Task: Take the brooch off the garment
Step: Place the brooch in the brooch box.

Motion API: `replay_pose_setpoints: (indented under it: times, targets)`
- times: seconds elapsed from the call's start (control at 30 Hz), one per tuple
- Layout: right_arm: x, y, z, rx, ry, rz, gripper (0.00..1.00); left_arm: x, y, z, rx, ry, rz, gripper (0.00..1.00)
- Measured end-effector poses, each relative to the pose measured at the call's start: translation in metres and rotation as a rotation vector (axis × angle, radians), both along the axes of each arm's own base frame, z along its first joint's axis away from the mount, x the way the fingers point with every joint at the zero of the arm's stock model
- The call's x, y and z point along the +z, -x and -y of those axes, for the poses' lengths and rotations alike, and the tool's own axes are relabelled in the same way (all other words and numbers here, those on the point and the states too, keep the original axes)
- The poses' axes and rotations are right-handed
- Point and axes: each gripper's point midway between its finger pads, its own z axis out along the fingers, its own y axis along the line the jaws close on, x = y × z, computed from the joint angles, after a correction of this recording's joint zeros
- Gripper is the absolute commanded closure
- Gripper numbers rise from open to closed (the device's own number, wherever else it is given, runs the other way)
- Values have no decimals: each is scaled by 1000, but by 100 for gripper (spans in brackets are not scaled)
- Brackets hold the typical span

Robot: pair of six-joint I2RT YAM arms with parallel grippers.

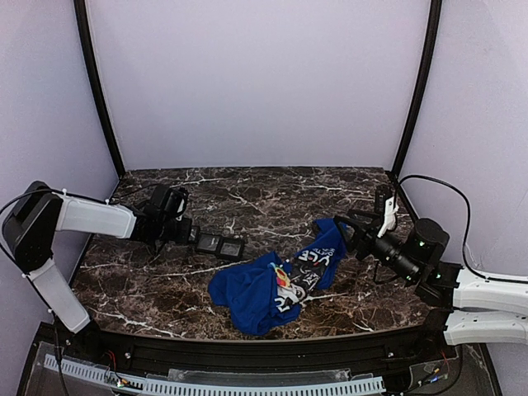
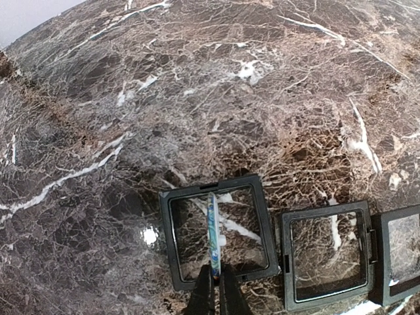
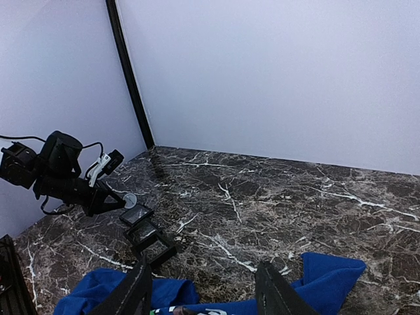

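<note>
My left gripper (image 2: 215, 283) is shut on the brooch (image 2: 213, 226), a thin blue-green disc seen edge-on that sticks out over the leftmost small dark tray (image 2: 172, 252). From the right wrist view the brooch (image 3: 130, 200) shows as a pale round disc at the left gripper's tip. The garment (image 1: 256, 297), a crumpled blue cloth with white lettering and a multicoloured patch (image 1: 283, 277), lies front centre. My right gripper (image 1: 345, 228) hovers open over the cloth's right end, and blue cloth (image 3: 328, 279) lies below its fingers (image 3: 134, 292).
Three small dark square trays (image 1: 221, 245) sit in a row on the marble table between the left gripper and the cloth, with the second one (image 2: 326, 259) and third one (image 2: 400, 249) empty. White walls and black corner posts (image 1: 97, 91) close off the back.
</note>
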Motion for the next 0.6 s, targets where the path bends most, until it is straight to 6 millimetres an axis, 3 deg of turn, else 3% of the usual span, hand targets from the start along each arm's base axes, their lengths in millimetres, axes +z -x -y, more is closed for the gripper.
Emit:
replay_pose_setpoints:
  times: [0.6]
  targets:
    - [1,2,2,0,0,0,46,-18,-6,-13,46,-42,-47,99]
